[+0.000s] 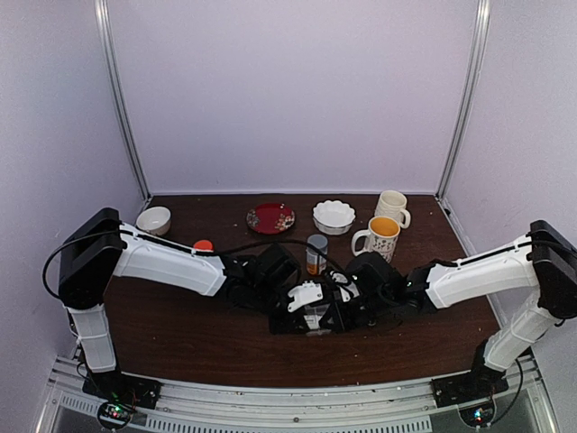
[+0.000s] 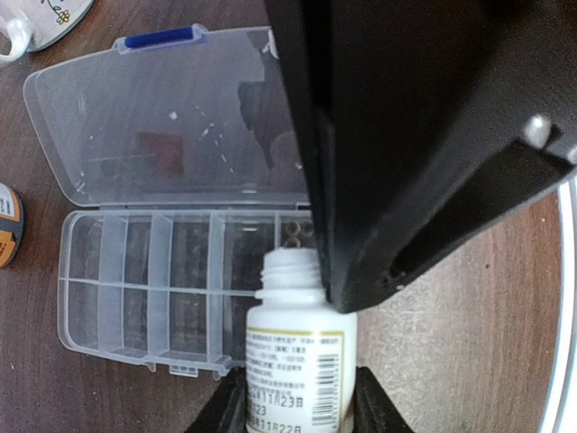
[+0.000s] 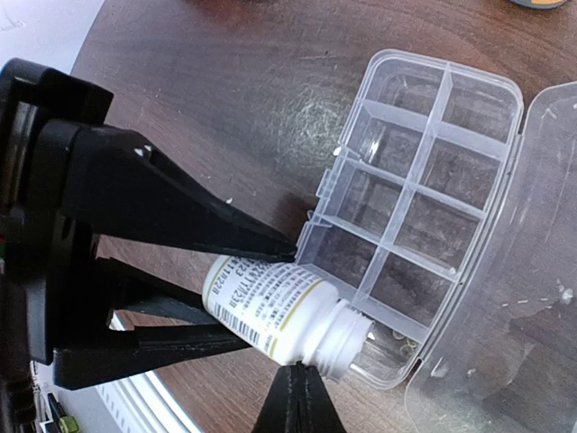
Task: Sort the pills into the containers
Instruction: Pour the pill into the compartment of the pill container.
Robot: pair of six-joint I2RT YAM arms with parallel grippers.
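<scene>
A small white bottle (image 2: 293,361), uncapped and labelled, is clamped between the fingers of my left gripper (image 2: 297,401). It lies tilted, with its open neck (image 3: 347,336) over the end compartment of the clear organizer box (image 3: 424,171). A few tiny whitish pills (image 3: 403,339) lie in that compartment, and they also show just beyond the neck in the left wrist view as pills (image 2: 300,233). The other containers (image 2: 135,280) look empty. My right gripper (image 3: 298,386) is shut, its tip right at the bottle's shoulder. Whether it touches the bottle is unclear.
The box's hinged lid (image 2: 162,117) lies open flat on the brown table. Behind the arms stand an orange pill bottle (image 1: 316,254), two mugs (image 1: 379,237), a white bowl (image 1: 334,216), a red plate (image 1: 270,217), a small bowl (image 1: 154,220) and an orange cap (image 1: 203,244).
</scene>
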